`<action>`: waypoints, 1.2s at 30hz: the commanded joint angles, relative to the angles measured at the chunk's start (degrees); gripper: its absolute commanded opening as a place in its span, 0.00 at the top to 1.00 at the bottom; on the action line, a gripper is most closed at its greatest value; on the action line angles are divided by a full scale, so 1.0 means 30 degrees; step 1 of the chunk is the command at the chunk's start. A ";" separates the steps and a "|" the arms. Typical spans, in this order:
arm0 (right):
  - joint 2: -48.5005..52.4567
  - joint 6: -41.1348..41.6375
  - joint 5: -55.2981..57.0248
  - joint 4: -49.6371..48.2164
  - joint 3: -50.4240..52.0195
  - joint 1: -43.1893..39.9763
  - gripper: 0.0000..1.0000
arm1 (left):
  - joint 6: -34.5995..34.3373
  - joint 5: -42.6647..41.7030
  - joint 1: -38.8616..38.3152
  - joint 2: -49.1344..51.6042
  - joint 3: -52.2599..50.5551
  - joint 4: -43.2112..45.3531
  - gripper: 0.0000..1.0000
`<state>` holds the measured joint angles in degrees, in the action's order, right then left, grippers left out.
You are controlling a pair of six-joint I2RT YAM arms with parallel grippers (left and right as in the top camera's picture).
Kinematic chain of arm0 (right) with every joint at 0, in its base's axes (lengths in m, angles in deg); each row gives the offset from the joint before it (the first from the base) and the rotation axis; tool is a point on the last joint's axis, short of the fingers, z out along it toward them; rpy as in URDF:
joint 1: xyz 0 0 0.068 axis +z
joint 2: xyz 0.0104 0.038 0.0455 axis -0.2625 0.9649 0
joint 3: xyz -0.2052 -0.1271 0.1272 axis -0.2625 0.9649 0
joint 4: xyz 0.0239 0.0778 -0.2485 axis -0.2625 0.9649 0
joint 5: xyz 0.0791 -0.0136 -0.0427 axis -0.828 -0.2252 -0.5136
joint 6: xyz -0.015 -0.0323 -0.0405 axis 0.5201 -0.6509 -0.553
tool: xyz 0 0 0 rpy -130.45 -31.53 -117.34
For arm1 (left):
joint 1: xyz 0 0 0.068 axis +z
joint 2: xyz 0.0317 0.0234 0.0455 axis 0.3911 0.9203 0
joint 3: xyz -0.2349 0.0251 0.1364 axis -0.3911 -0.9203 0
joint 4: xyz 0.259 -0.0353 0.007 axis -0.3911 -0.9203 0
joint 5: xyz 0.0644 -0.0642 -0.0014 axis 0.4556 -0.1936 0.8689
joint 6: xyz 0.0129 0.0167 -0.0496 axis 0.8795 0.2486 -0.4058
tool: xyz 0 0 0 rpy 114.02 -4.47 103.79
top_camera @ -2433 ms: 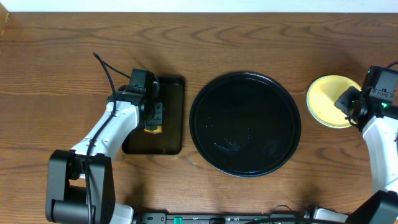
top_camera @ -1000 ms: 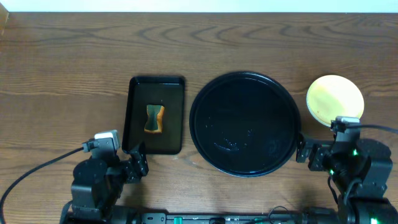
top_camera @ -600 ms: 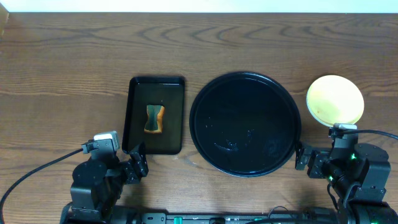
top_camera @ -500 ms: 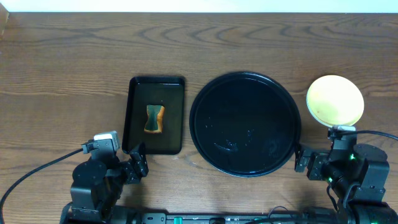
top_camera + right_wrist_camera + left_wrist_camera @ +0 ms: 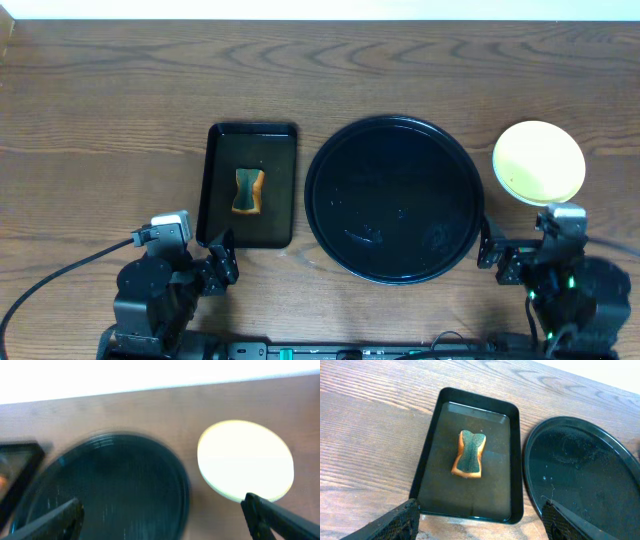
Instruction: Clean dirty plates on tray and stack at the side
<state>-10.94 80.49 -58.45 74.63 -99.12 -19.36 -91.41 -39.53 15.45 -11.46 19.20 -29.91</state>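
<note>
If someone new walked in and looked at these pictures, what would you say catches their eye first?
The large glossy black round tray in the middle of the overhead view draws the eye first, with no plate on it. Next come the pale yellow plate sitting just to its right, off the tray, and the orange-and-green sponge lying in the small rectangular tray to its left.

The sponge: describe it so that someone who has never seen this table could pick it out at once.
Find the large round black tray in the middle of the wooden table. Left of it lies a smaller rectangular black tray, and the sponge sits at its centre. It alone is small and waisted, green on top, orange below.
</note>
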 commanded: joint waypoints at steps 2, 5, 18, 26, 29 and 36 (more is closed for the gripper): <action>-0.3184 -0.0350 -0.0525 -0.3206 0.2994 0.0765 0.01 | 0.0182 -0.0109 0.0036 -0.0051 -0.0109 0.0036 0.21; -0.5326 -0.0350 -0.0510 -0.5821 0.5238 0.1202 0.01 | 0.0182 -0.0109 0.0036 -0.0051 -0.0109 0.0036 0.21; -0.5865 -0.1282 -0.0073 -1.2539 1.1271 0.1290 0.01 | 0.0182 -0.0109 0.0036 -0.0051 -0.0109 0.0036 0.21; -0.5850 -0.0991 -0.0219 -1.2145 1.1264 0.1282 0.01 | 0.0182 -0.0109 0.0036 -0.0051 -0.0109 0.0036 0.21; -0.5843 -0.0991 -0.0219 -1.2138 1.1264 0.1282 0.01 | 0.0182 -0.0109 0.0036 -0.0051 -0.0109 0.0036 0.21; -0.5829 -0.0991 -0.0219 -1.2138 1.1264 0.1282 0.01 | 0.0182 -0.0102 0.0036 -0.0051 -0.0109 0.0036 0.21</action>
<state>-28.12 78.34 -59.06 37.97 -65.40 -16.39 -91.41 -39.53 15.45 -11.46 18.98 -29.89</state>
